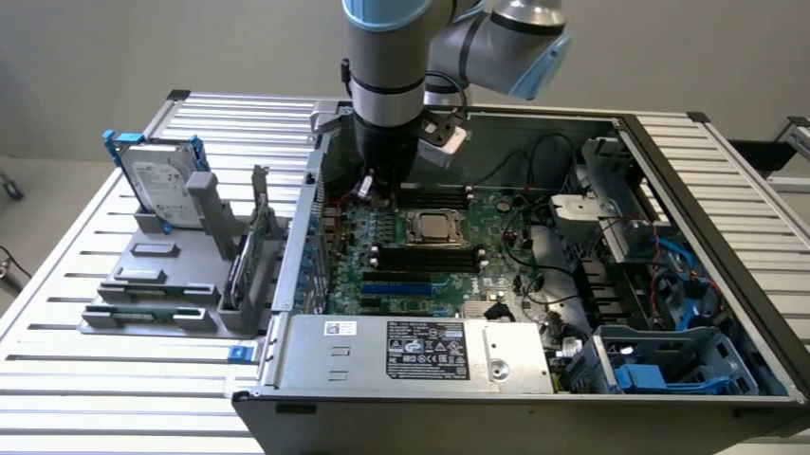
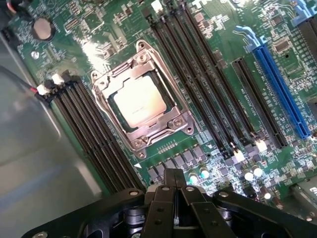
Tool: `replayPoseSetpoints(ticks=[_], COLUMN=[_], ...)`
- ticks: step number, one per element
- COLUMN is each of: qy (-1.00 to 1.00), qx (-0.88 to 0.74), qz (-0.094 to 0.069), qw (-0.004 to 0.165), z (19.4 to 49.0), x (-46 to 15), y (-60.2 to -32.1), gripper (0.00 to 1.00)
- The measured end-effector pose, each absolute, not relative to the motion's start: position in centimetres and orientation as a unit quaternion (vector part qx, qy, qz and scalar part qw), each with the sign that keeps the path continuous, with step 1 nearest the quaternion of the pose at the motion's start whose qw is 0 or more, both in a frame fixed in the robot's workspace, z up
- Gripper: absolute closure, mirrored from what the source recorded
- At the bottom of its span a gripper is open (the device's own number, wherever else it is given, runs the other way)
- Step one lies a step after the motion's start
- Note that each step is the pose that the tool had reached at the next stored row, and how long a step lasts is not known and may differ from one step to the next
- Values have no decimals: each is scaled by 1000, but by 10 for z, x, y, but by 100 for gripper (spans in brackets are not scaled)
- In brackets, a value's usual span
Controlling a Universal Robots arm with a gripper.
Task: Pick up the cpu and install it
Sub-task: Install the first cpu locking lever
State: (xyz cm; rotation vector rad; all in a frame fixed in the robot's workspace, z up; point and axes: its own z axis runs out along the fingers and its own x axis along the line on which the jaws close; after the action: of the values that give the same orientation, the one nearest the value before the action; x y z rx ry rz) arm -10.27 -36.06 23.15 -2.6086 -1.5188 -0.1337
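Observation:
The cpu (image 2: 138,101), a small square chip with a plain silver-grey top, lies flat inside the metal-framed socket (image 2: 181,121) on the green motherboard (image 1: 487,275). In the exterior view the cpu (image 1: 434,226) sits at the board's middle, inside the open computer case. My gripper (image 1: 376,192) hangs over the board beside the socket, toward the exterior view's left, apart from the chip. From the wrist, my gripper (image 2: 174,174) is shut, its black fingers pressed together with nothing between them.
Black memory slots (image 2: 198,74) run on both sides of the socket, and a blue card slot (image 2: 277,84) lies beyond them. A hard drive (image 1: 162,180) stands in a grey holder (image 1: 152,284) outside the case. The power supply (image 1: 418,351) and the case walls (image 1: 690,180) box in the board.

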Motion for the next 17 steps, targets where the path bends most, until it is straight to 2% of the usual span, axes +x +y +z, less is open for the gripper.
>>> replayPoseSetpoints(ticks=[17], qy=[-599], qx=[-797], qz=[-36], qw=[62], z=[228], x=[-103], y=[-351], gripper=[89])
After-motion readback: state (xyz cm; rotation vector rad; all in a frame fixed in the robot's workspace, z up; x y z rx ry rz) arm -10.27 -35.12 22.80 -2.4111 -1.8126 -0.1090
